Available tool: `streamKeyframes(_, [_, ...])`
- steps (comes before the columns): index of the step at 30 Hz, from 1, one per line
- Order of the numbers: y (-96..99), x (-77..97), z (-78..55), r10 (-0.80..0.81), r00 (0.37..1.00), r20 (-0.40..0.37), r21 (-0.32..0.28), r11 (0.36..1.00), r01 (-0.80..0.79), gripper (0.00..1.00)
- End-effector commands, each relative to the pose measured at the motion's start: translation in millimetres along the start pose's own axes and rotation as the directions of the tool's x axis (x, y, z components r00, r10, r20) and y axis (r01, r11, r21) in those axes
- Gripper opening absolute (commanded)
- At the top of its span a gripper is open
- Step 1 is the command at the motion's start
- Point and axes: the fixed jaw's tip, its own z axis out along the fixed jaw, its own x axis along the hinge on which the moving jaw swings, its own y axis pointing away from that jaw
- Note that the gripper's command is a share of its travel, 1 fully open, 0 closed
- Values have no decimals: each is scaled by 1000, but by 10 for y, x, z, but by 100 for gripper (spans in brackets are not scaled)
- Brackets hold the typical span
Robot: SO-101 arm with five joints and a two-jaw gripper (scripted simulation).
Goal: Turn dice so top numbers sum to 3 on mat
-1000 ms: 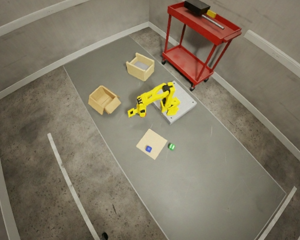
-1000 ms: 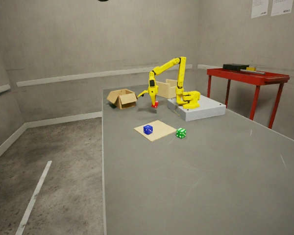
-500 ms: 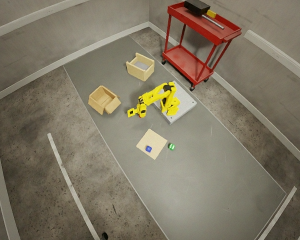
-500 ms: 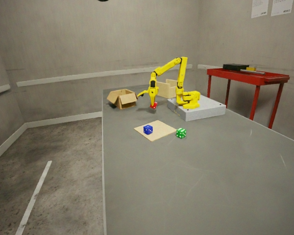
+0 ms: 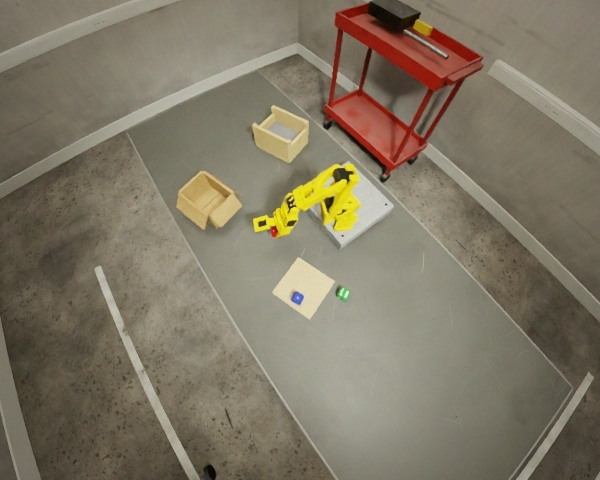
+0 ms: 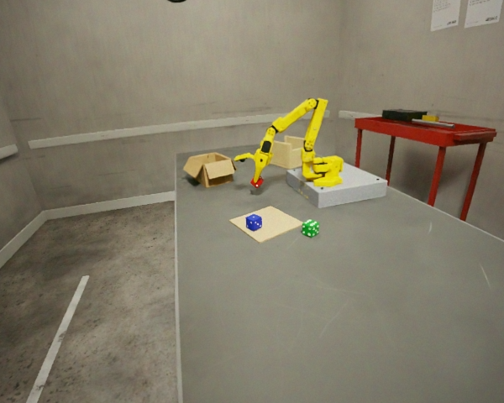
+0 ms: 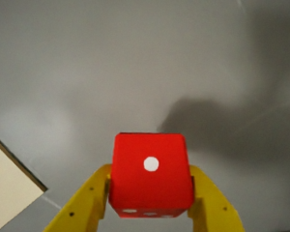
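Observation:
My yellow gripper [image 5: 274, 230] [image 6: 257, 182] [image 7: 150, 203] is shut on the red die [image 5: 273, 232] [image 6: 256, 183] [image 7: 150, 176] and holds it just above the table, behind the mat. The face with one pip points at the wrist camera. The tan mat [image 5: 310, 276] [image 6: 278, 221] [image 7: 7, 193] lies in front of the arm. The blue die [image 5: 297, 297] [image 6: 254, 222] sits flat on the mat near its front corner. The green die [image 5: 343, 293] [image 6: 310, 227] sits flat on the table just right of the mat.
An open cardboard box [image 5: 207, 200] [image 6: 209, 168] lies left of the arm, a second box [image 5: 280, 133] [image 6: 286, 151] behind it. The arm's grey base [image 5: 368, 209] [image 6: 352, 186] stands to the right. A red cart [image 5: 393, 77] [image 6: 422, 134] stands off the table.

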Motion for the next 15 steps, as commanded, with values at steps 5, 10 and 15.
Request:
streamKeyframes(5, [-15,-24,-1,-1,999,51,-1,1000,1,0])
streamKeyframes(10, [-15,-31,4,-1,998,58,-1,1000,1,0])
streamKeyframes(15, [-17,-78,42,-2,993,114,-3,1000,3,0])
